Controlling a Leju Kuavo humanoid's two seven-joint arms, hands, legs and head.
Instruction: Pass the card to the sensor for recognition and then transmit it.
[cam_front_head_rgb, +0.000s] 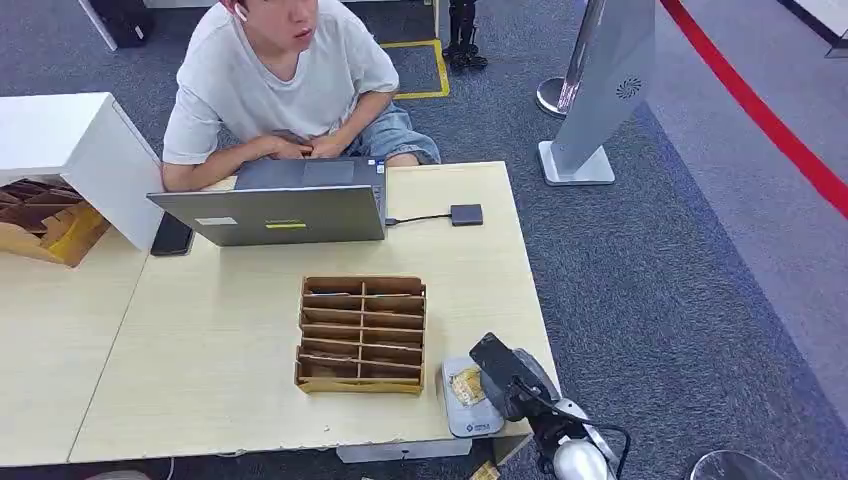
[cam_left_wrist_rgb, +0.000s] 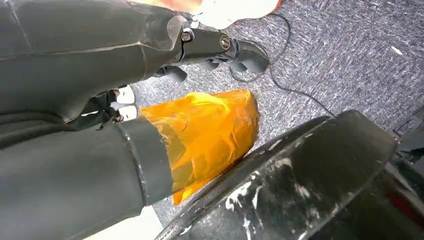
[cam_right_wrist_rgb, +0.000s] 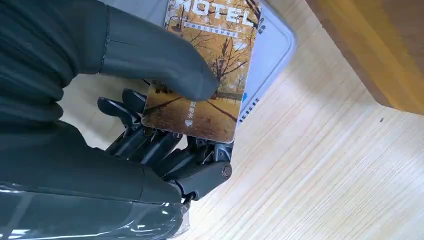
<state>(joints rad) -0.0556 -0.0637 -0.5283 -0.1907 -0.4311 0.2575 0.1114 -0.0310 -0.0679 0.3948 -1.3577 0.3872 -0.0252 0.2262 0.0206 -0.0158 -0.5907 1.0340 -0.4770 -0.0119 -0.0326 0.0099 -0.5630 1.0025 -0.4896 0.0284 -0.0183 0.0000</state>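
Head view: the right hand (cam_front_head_rgb: 505, 372) holds the card (cam_front_head_rgb: 466, 386) over the grey sensor (cam_front_head_rgb: 470, 412), beside the divided box (cam_front_head_rgb: 362, 334). Left wrist view: the left hand (cam_left_wrist_rgb: 215, 50) hangs above carpet, fingers curled, holding nothing. Right wrist view: thumb (cam_right_wrist_rgb: 165, 55) and fingers (cam_right_wrist_rgb: 150, 145) pinch the card (cam_right_wrist_rgb: 210, 70) over the sensor (cam_right_wrist_rgb: 272, 50).

This looks like an office or demo hall set up as a reception desk. A person (cam_front_head_rgb: 285, 85) sits behind an open laptop (cam_front_head_rgb: 280, 205) at the upper middle of a pale wooden table (cam_front_head_rgb: 200, 340). Grey carpet (cam_front_head_rgb: 650, 280) covers the floor, crossed by a red line (cam_front_head_rgb: 760, 115) at upper right, beside a standing kiosk (cam_front_head_rgb: 600, 90).
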